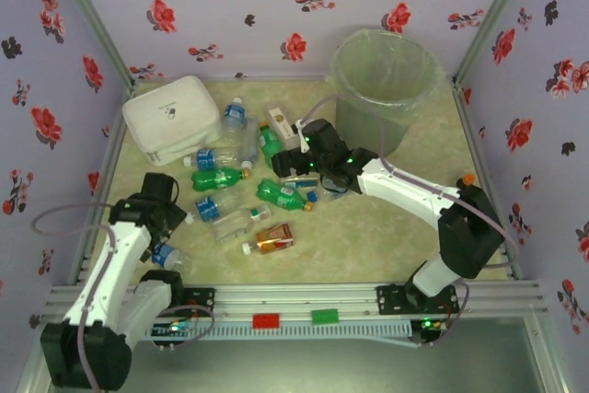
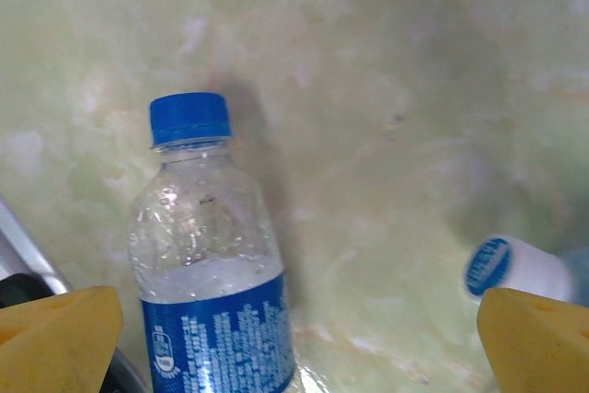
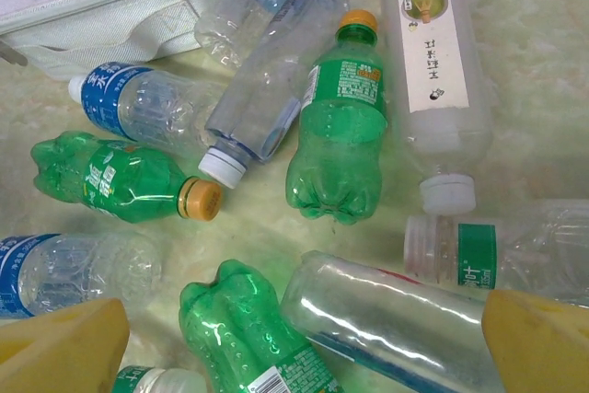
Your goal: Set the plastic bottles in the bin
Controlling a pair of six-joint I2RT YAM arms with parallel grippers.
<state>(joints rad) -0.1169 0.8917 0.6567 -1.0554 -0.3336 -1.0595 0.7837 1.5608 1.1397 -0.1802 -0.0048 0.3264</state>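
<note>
Bin (image 1: 361,117) stood far right on the table (image 1: 368,236), white box (image 1: 173,119) far left. Plastic bottles (image 1: 235,181) lay scattered between them. Right gripper (image 3: 299,342) was spread wide over the pile. Left gripper (image 2: 294,338) was released too, with a blue-capped bottle (image 2: 207,264) lying flat between its fingers, ungripped.

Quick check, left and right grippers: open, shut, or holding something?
Left gripper: open, empty, over a blue-capped bottle.
Right gripper: open, empty, above the plastic bottles.
</note>
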